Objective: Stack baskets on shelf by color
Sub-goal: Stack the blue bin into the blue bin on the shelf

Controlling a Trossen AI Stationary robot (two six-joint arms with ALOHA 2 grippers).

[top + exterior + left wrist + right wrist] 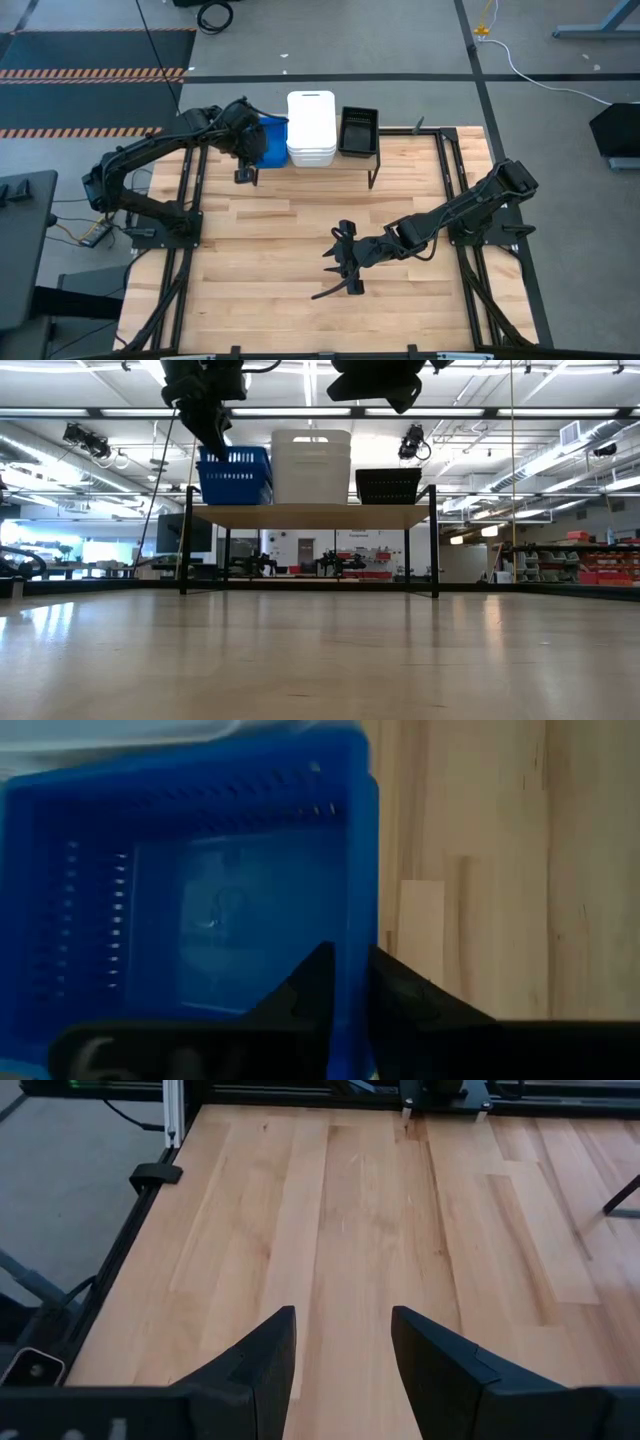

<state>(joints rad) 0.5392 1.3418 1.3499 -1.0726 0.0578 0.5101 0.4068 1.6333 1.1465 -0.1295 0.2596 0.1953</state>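
The shelf (315, 516) stands at the table's far middle. On its plank, from left to right, sit a blue basket (272, 140), a stack of white baskets (311, 128) and a black slotted basket (358, 130); the same row shows in the low view as blue (235, 475), white (311, 465) and black (388, 486). My left gripper (350, 995) is over the shelf's left end, shut on the blue basket (200, 910). My right gripper (343, 1350) is open and empty, above the bare table's middle (345, 265). My left gripper pinches the blue basket's side wall (355, 935), the one toward the table's near edge. One finger is inside the basket and one outside. The fingers come from above, pointing down. The basket is level, with its bottom at the shelf's plank (235, 506).
The shelf's thin black legs (375, 180) stand on the tabletop near the far edge. The wide wooden tabletop (270, 250) stretches between the arms. Black frame rails (165, 1130) run along the table's sides.
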